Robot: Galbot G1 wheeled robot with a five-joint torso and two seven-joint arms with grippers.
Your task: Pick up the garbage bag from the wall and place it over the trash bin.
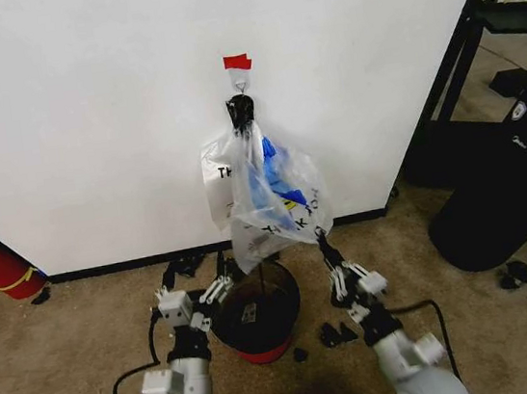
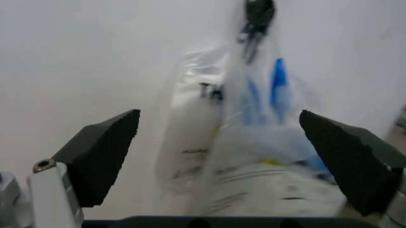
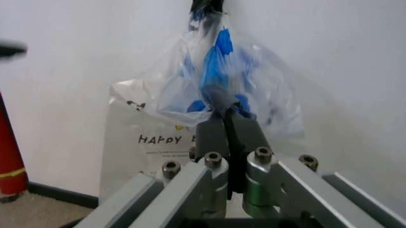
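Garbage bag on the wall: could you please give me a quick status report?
Left gripper open, in front of garbage bag. Right gripper shut at garbage bag lower edge. Bag hangs on hook, second bag behind it.

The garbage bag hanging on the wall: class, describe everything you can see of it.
The garbage bag is thin, translucent, crinkled whitish plastic with blue patches, a bit of yellow and dark lettering. Its gathered top hangs from a small hook on the white wall, beneath red tape. It droops above the red-and-black trash bin, with a whiter, more opaque bag behind it. The right gripper is shut on its lower edge; the left gripper is open, in front of it.
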